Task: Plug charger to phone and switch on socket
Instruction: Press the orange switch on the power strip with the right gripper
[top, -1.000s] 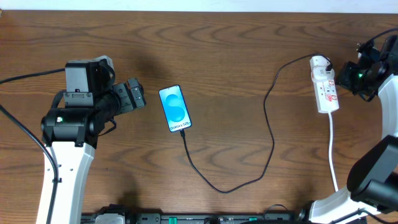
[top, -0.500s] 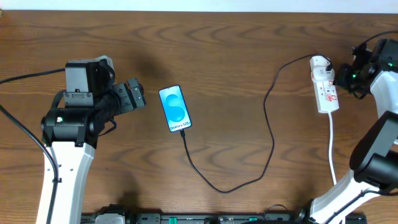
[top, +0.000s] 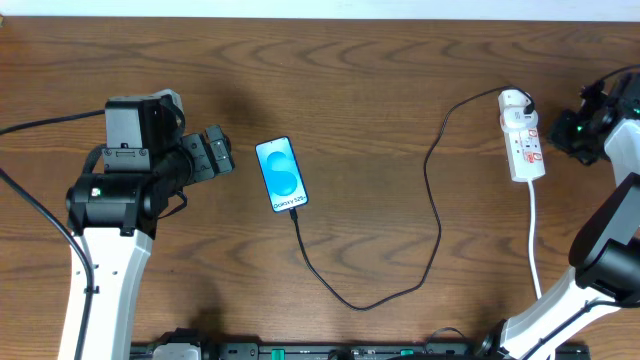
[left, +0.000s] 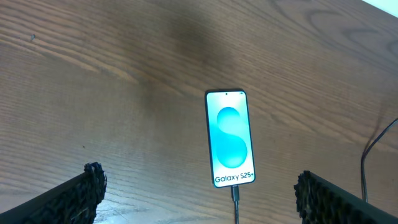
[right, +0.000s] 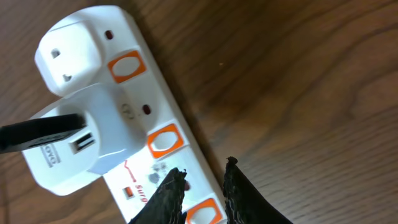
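The phone (top: 281, 174) lies flat at centre-left, blue screen up, and also shows in the left wrist view (left: 229, 138). The charger (top: 437, 215) runs from the phone's bottom edge, where its plug tip (left: 235, 191) sits in the port, loops right and goes up to the socket (top: 525, 140). My left gripper (top: 215, 155) is open and empty, left of the phone. My right gripper (top: 572, 130) hovers just right of the socket. In the right wrist view its jaws (right: 202, 177) are nearly together, holding nothing, over the socket (right: 149, 93) near an orange switch (right: 165, 140).
A white adapter (right: 93, 137) with the black cable is plugged into the socket. The socket's thick white cord (top: 533, 240) runs toward the table's front edge. My left arm's black cable (top: 40, 215) trails at the far left.
My right gripper has come down lower beside the socket. The left arm, phone and charger have not moved.
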